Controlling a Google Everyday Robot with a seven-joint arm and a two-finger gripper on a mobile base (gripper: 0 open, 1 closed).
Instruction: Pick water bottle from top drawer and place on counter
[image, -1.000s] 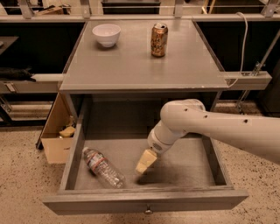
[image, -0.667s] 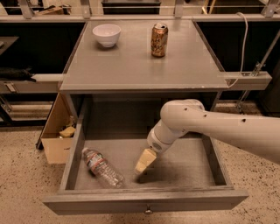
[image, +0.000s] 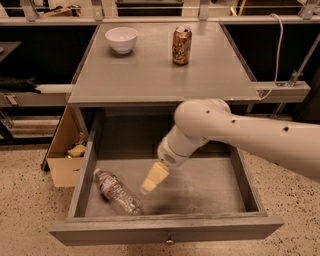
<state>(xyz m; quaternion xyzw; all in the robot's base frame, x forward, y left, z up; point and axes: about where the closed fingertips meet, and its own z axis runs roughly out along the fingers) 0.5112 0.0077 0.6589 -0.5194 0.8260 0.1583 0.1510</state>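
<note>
Camera view: water bottle (image: 117, 192) lies on its side in top drawer (image: 100, 232) below table's (image: 150, 75) front-left corner, end effector (image: 149, 186) just beside it, not gripping it, open or closed can't tell; probably light, crushable, slippery, so grab labelled mid-body crosswise.

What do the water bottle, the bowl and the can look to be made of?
The water bottle looks like thin clear plastic: see-through and crinkled. The bowl seems to be glazed ceramic, possibly plastic: smooth, glossy white. The can looks like metal, going by its shiny rim. The hand hangs in the top drawer, beside the bottle.
</note>
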